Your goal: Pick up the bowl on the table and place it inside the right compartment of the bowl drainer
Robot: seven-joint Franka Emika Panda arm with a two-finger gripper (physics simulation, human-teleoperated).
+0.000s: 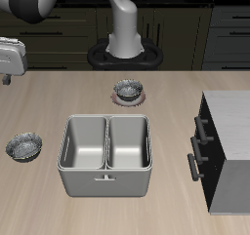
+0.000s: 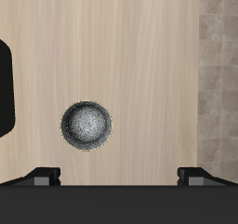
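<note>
Plainly, the bowl (image 1: 23, 146) sits upright on the bare worktop (image 1: 59, 93), untouched, well apart from the bowl drainer (image 1: 105, 156) and off to one side of it, near the worktop's side edge. Its mottled grey inside shows clearly in the wrist view (image 2: 86, 125), where it lies on the wood grain with nothing on it or against it.

From the bowl outward: the drainer stands in the middle of the worktop toward the front edge, its two wells both without anything in them. Farther back, near the robot's base, is the twin bowl (image 1: 128, 89) on a pinkish disc, which is not the one wanted. On the far side of the drainer from the bowl stands a grey cabinet box (image 1: 227, 146) with a dark front.

The gripper (image 1: 8, 58) hangs above the worktop, farther back than the bowl and clearly higher. In the wrist view the two fingertips (image 2: 42, 176) show spread wide apart with nothing between them, so it is fully parted and holds nothing. The bowl lies ahead of the fingers, not between them, and nearer one fingertip than the other.

By my judgement the coming move turns on that offset: the gripper must travel toward the worktop's front edge and descend until one finger clears the rim.
</note>
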